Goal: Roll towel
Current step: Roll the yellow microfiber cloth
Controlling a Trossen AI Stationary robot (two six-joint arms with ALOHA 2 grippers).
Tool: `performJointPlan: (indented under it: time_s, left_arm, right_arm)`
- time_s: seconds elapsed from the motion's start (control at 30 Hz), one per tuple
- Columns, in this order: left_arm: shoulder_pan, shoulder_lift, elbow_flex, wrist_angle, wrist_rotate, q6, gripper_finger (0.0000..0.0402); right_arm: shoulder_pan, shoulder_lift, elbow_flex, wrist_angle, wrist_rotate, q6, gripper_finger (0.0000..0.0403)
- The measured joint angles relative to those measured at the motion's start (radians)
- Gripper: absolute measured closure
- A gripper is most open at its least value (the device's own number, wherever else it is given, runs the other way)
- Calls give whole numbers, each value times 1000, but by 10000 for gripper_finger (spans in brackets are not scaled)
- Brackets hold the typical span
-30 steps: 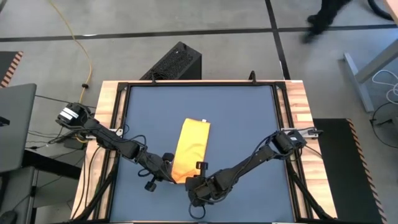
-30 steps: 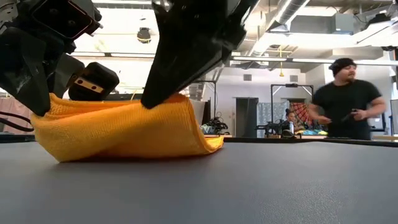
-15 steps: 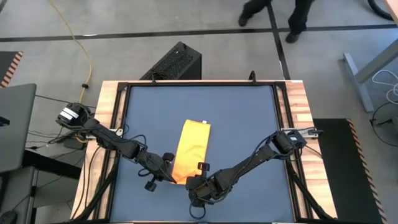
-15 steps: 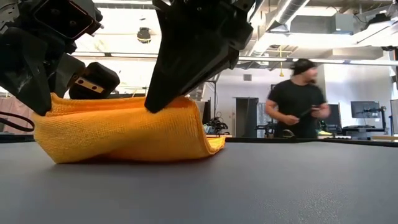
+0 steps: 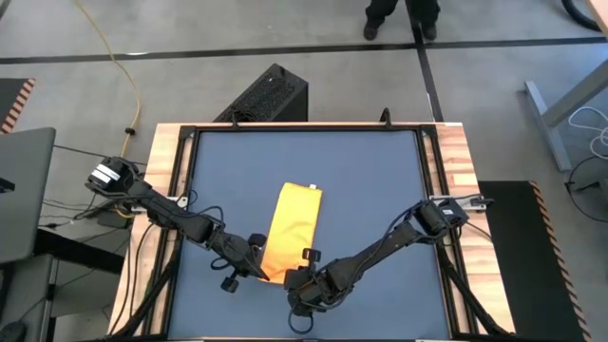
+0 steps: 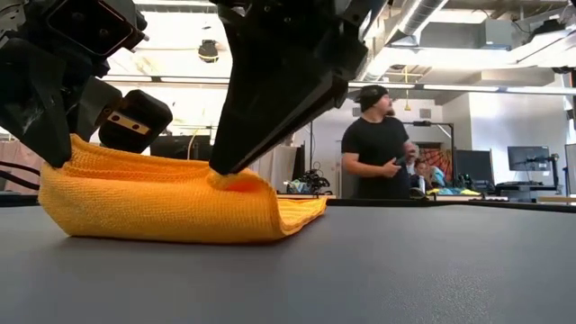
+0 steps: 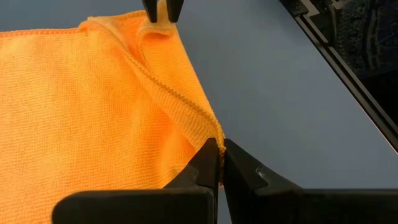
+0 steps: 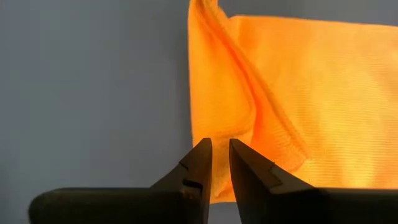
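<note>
The yellow towel (image 5: 296,223) lies as a folded strip on the blue-grey mat, running from the near middle toward the far edge. Its far part rests flat, and its near end (image 6: 162,202) is raised. My left gripper (image 7: 219,155) is shut on the near left corner. At the near right corner my right gripper (image 8: 220,155) has its fingertips slightly apart, and they also show at a small raised fold (image 7: 158,22) in the left wrist view. My left gripper pinches the hemmed edge (image 7: 210,134) at the towel's near left corner between its two fingers, slanting down from the table's left. That corner (image 6: 67,153) is held above the mat, and the cloth sags from it. My right gripper slants down from the near right, and its fingertips (image 6: 223,166) meet the top of the fold at the near right corner. The fingers stand a little apart on either side of that fold. Whether the fold is still pinched I cannot tell.
A wooden frame (image 5: 171,142) with dark rails borders the mat. There is bare mat (image 5: 380,190) to the right of the towel and beyond it. A person (image 6: 373,144) stands in the room behind the table. A black box (image 5: 266,95) sits on the floor past the far edge.
The towel's near right part, under my right gripper, has sunk from a high arch to a lower, flatter fold. The corner in my left gripper has stayed up. Both arms have kept their places. The person in the room behind has walked toward the picture's left.
</note>
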Motion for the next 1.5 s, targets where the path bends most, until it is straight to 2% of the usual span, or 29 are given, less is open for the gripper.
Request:
performJointPlan:
  time_s: [0.23,0.53,0.7,0.83,1.23,1.5]
  left_arm:
    - [0,0,0,0,0,0,401]
    - [0,0,0,0,0,1,401]
    - [0,0,0,0,-1,1,401]
    - [0,0,0,0,-1,1,401]
    - [0,0,0,0,-2,1,401]
    - [0,0,0,-2,1,1,401]
  right_arm:
    - [17,0,0,0,-6,-72,308]
    - [20,0,0,-15,22,-161,214]
    - [19,0,0,-58,49,-170,198]
    - [19,0,0,-60,51,-170,214]
    - [25,25,-6,-54,53,-177,296]
    - [26,35,-5,-45,110,-171,390]
